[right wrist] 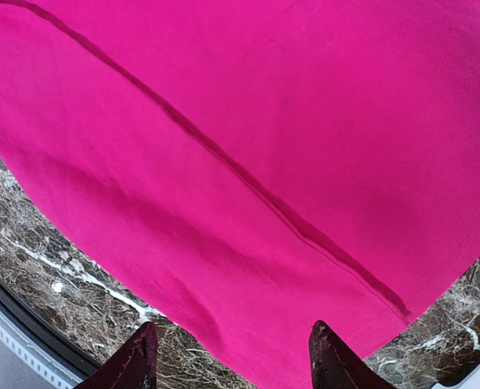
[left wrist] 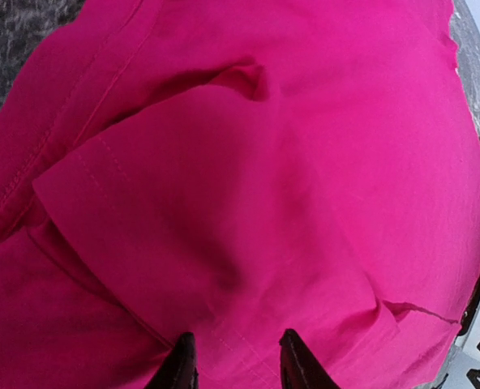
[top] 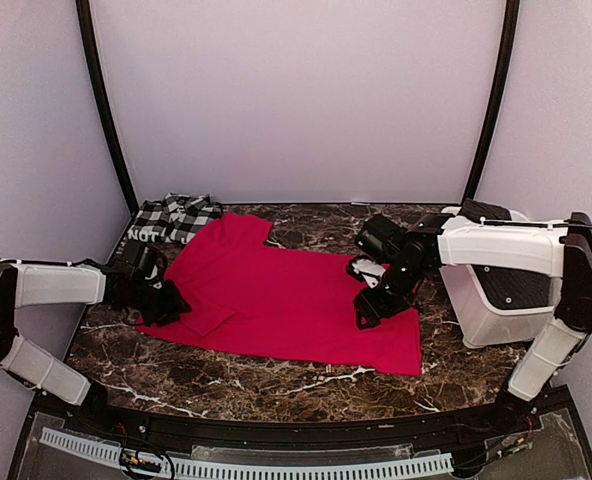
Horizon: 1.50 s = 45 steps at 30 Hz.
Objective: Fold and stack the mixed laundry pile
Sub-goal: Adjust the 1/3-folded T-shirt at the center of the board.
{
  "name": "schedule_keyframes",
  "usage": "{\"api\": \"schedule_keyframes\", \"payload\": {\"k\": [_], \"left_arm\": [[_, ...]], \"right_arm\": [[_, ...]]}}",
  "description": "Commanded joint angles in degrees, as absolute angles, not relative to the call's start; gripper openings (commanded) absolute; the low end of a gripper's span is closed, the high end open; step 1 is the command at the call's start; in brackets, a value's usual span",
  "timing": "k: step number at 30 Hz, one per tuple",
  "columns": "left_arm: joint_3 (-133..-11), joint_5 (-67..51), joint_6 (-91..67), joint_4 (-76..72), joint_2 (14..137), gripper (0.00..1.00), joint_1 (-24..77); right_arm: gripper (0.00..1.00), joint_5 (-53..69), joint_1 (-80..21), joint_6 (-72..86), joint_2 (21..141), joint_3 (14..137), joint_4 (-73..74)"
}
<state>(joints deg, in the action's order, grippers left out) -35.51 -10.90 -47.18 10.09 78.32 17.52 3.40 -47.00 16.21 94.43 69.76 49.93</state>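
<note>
The plain red garment (top: 296,300) lies spread flat across the middle of the table, with a sleeve folded inward at its left side (left wrist: 183,203). Bunched at the back left corner is the black-and-white checked garment (top: 174,217). My left gripper (top: 174,303) sits low over the red garment's left edge. In the left wrist view the left gripper (left wrist: 236,369) is open, its dark fingertips (left wrist: 181,366) apart above the folded sleeve. My right gripper (top: 368,308) hovers over the red garment's right part. In the right wrist view the right gripper (right wrist: 232,365) is open wide above the hem (right wrist: 362,324).
A white plastic bin (top: 501,300) stands at the right, just behind the right arm. The dark marble table (top: 276,375) has a black curved rail along its front edge. Pale walls and two black poles close in the back.
</note>
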Motion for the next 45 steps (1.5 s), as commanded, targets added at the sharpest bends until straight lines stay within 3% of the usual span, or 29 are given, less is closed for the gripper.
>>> {"api": "schedule_keyframes", "payload": {"k": [1,9,21,35,45], "left_arm": [[-33.79,-10.65,-49.42,6.85,80.86,0.33,18.38],[-32.68,-9.12,-53.15,7.03,82.38,0.32,20.45],[-33.37,-3.03,-54.49,19.08,68.46,0.34,21.8],[-34.81,-0.66,-51.72,11.06,81.43,0.34,21.71],[-35.9,-1.36,-51.14,9.11,82.56,0.3,21.71]], "right_arm": [[0.6,5.58,-46.42,17.29,91.76,67.01,47.04],[0.6,5.53,-46.32,17.23,91.92,65.4,46.39],[0.58,7.17,-46.32,16.02,93.81,66.75,43.97],[0.58,6.94,-46.32,16.59,92.33,65.39,43.86],[0.58,7.12,-46.32,16.56,92.79,65.53,44.12]]}}
